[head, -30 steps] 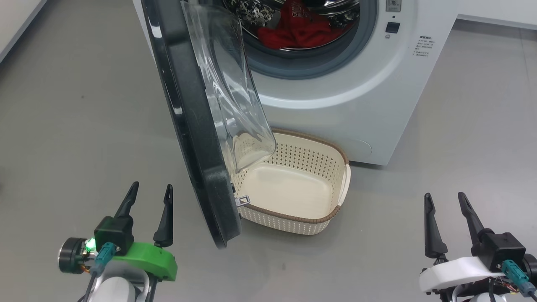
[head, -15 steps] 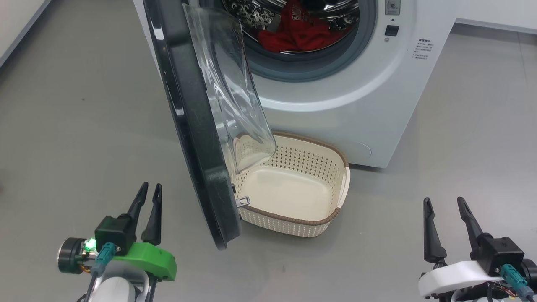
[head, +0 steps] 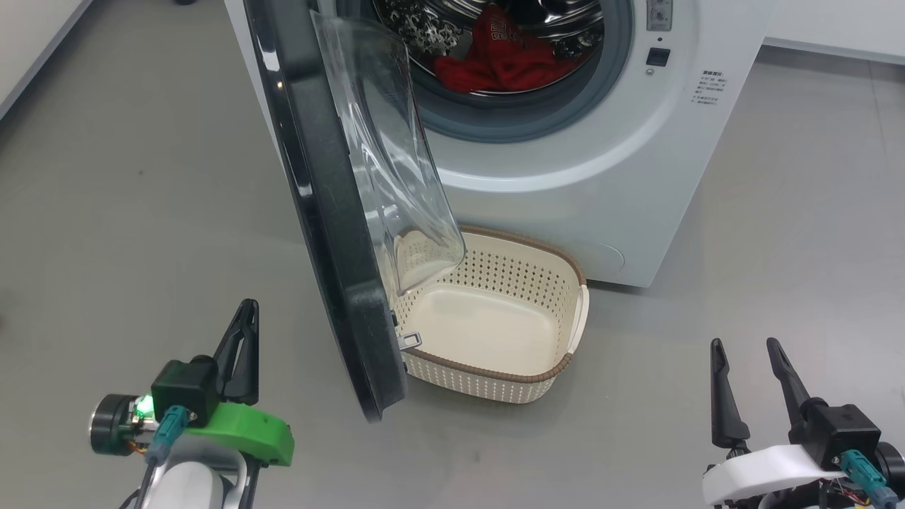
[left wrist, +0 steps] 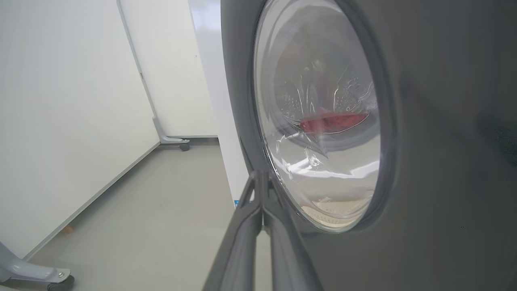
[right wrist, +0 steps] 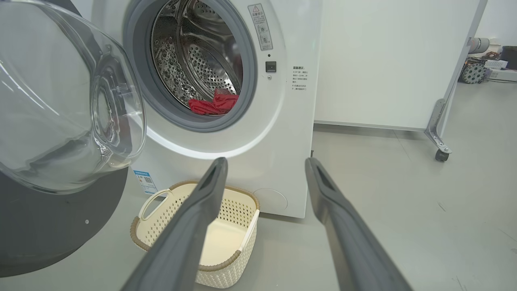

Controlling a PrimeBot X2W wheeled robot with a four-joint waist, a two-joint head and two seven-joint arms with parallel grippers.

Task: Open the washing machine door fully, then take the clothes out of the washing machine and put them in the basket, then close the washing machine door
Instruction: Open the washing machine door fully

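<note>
1 red garment (head: pixel 505 60) w/ white lettering is seen lying at the bottom front of the drum (right wrist: pixel 194 52), inside the washing machine (head: pixel 565 184). From the L wrist view it is also made out through the door glass. A speckled patch (head: pixel 417 25) is seen at the drum's left side; whether it is cloth or reflection can't be told. 1 grey rubber ring (head: pixel 509 116) is fitted round the opening.

1 door (head: pixel 329 219) is swung out from the machine's left side, approx. edge-on to the head view. Its black rim is turned toward the robot's left and its clear glass bowl (head: pixel 396 162) toward the machine.

The bowl's lower end is seen over the left end of 1 cream basket (head: pixel 495 385), which is set on the floor (head: pixel 141 177) just in front of the machine, below the opening. The basket's bare bottom is shown, and 2 handles are counted in the R wrist view. 1 blue sticker (right wrist: pixel 144 182) is stuck low on the machine front.

2 end effectors are counted. The L end effector (head: pixel 249 305) is clenched, w/ both fingers pressed together on nothing. It is placed near the door's outer face, apart from it in the head view. The R end effector (head: pixel 744 344) is released, w/ 2 fingers spread and nothing btwn them, well to the right of the basket. 1 white wall panel (right wrist: pixel 383 60) on a castor is seen behind.
</note>
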